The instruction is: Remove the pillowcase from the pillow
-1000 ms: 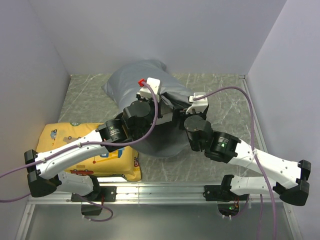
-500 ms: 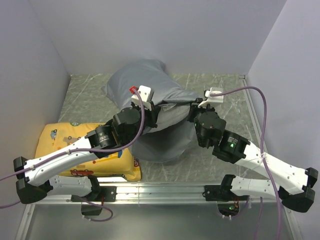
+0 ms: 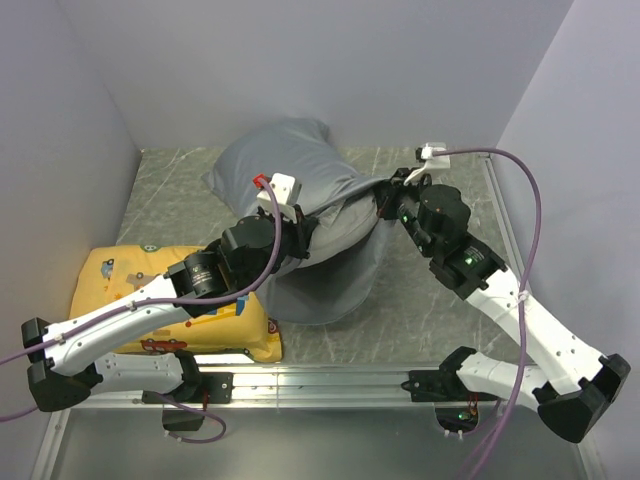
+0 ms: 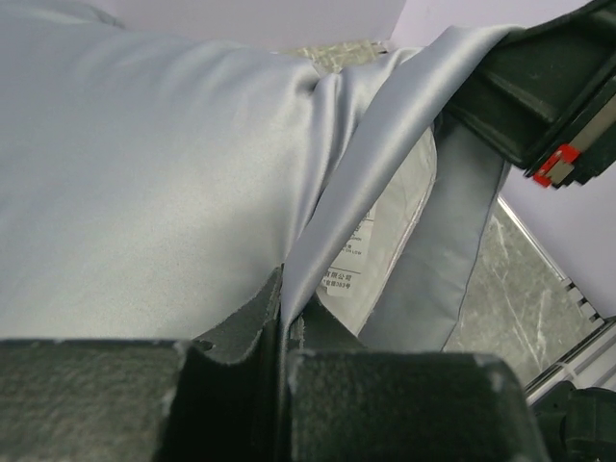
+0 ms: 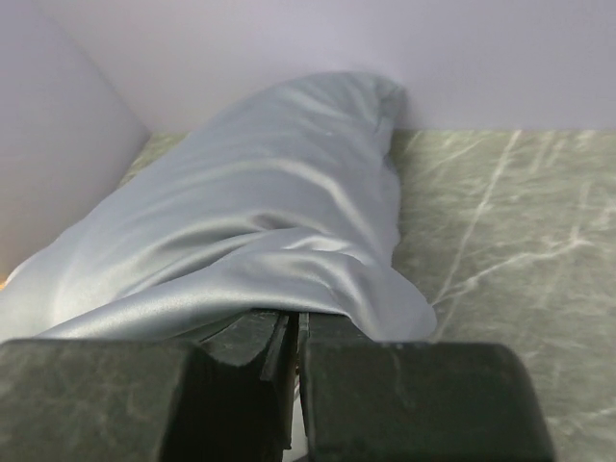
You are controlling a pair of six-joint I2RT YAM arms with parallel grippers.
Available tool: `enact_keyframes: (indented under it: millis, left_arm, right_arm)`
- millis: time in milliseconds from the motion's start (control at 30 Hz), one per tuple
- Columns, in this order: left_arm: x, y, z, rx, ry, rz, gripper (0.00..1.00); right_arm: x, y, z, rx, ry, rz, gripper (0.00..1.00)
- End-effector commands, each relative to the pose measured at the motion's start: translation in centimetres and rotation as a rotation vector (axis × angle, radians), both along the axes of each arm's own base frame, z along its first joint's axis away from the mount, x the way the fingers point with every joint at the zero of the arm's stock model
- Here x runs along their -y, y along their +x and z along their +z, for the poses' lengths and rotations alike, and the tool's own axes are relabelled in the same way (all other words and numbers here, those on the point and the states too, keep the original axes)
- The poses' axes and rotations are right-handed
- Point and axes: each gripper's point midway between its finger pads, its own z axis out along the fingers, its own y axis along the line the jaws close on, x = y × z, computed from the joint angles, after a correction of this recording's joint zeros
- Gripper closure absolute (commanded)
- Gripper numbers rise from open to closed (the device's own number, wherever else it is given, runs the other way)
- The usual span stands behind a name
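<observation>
My left gripper [image 4: 286, 308] is pressed shut on a thin fold of the pillowcase [image 4: 144, 173], and grey cloth rises from the jaws in a taut ridge. The bulk of the case lies just beyond and to the left of those fingers, plump and filled. A yellow printed pillow [image 3: 120, 280] lies under the left arm, well behind the gripper.

To the right of the left gripper the case mouth gapes, showing a paler inner panel with a printed label [image 4: 348, 262]. Further right, my right gripper [image 5: 294, 327] is also clamped shut, pinching the hem of the same cloth. The long grey body stretches away ahead of it across the marbled table [image 5: 500, 221].

I see three risks:
- Each pinch holds only a thin fold, so a hard pull could slide the smooth fabric out of the jaws.
- Nothing pins the pillow, so it may ride along inside the case rather than stay behind.
- Pulling the two grips apart might only tighten the mouth.

I can see the pillow itself only as the pale panel in the case mouth; I judge the rest sits inside the grey cover. I cannot tell whether either jaw has caught filling along with cloth. The label print is too small to read. In the overhead view the arms hide both pinch points.
</observation>
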Motion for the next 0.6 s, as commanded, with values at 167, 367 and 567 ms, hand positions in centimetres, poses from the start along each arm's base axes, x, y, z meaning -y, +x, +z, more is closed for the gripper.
enact_keyframes:
  millis: [167,367,567]
  left_arm:
    - [-4.9,-0.5,-0.5,-0.031,0.068,0.111,0.94]
    - [-3.5,-0.8,-0.9,-0.037,0.082,0.047,0.94]
    - [-2.1,-1.2,-1.9,-0.064,0.132,-0.023,0.94]
  right_arm:
    - [9.2,4.4,4.1,0.106,0.082,-0.328,0.96]
    - [7.0,7.4,2.2,0.065,0.119,-0.183,0.96]
    - [6.1,11.0,-1.9,-0.066,0.18,-0.064,0.98]
